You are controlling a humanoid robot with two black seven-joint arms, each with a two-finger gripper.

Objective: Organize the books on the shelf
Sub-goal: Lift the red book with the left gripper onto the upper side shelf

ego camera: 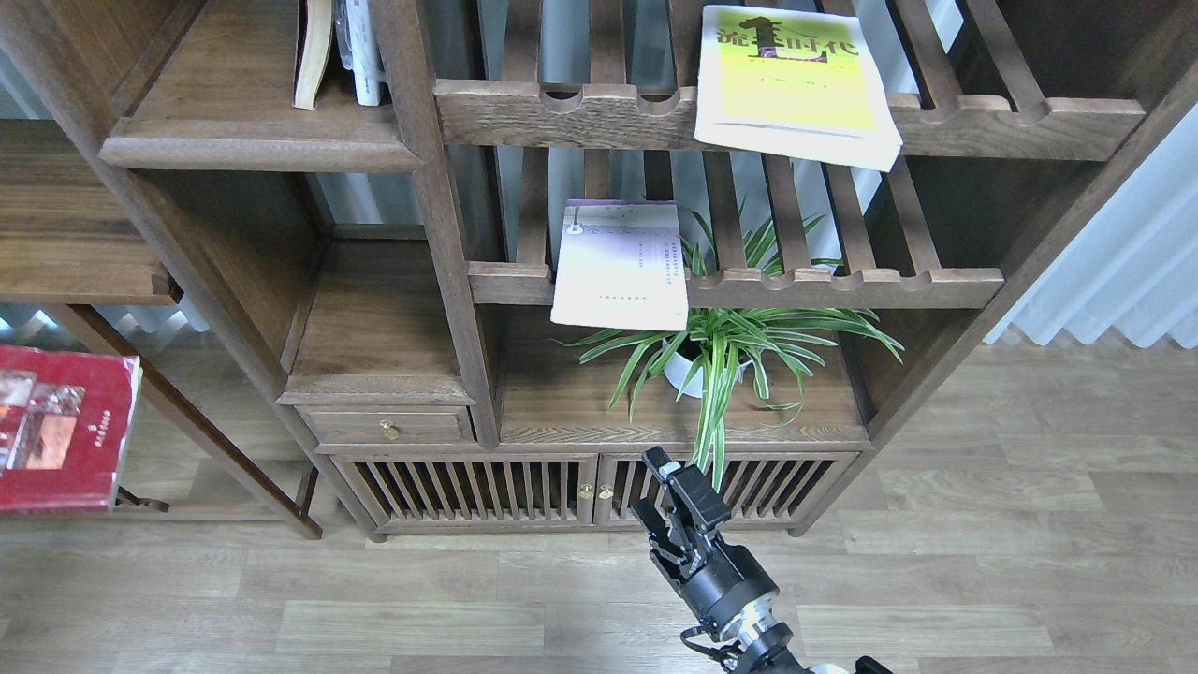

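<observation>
Red book (65,431) at the left edge of the frame, cut off by that edge, held up in the air in front of the floor and a slanted wooden leg; left gripper out of view, so no telling what grips the book. Right gripper (676,505) low in the middle of the frame, pointing up toward the slatted cabinet doors (524,491), holding nothing; fingers spread wide apart. Yellow-green book (791,80) at the upper right, flat on the top slatted rack (983,117), its near corner hanging over the notched rail. Pale lavender book (620,267) in the middle, lying on the lower slatted rack (842,285), overhanging the front rail. Solid shelf (253,122) at the upper left with two upright books (339,51) at its right end. Potted plant (721,342) under the lower rack.
</observation>
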